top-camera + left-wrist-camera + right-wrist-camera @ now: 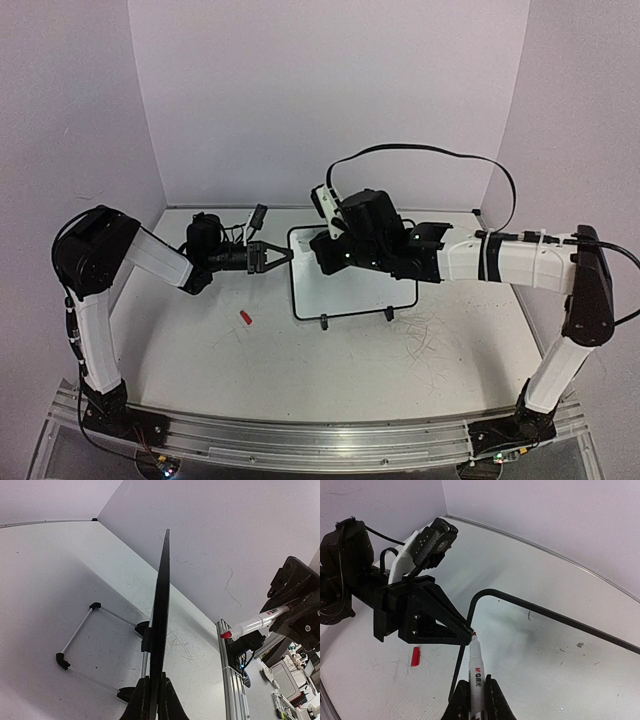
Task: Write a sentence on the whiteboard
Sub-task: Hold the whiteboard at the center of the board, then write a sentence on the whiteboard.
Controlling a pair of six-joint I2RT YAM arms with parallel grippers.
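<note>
Near edge: both arm bases sit on the rail (pixel 320 440). Next up the tabletop (pixel 300 375), a red cap (pixel 245 317) lies loose, left of the whiteboard (pixel 360 295) and apart from it. A patch of grey scuffs (pixel 425 335) sits just right of the board's near feet. The whiteboard stands on its two black feet mid-tabletop, between the two arms. From the left wrist I see it edge-on, with a wire stand (pixel 75 640) behind it. Left tool (pixel 155 692) is clenched on the board's left frame edge, one finger on each face. Right tool (pixel 476 692) comes in from the right over the board and grips a marker (pixel 476 672) by the barrel, red tip uncapped. The tip is at the left frame near the upper-left corner, right beside the left tool's fingertips. I can't tell whether it touches the surface. The board face I can see is white with a few small dark specks. Behind it all, a black cable (pixel 430 150) loops over the right arm against the back wall.
</note>
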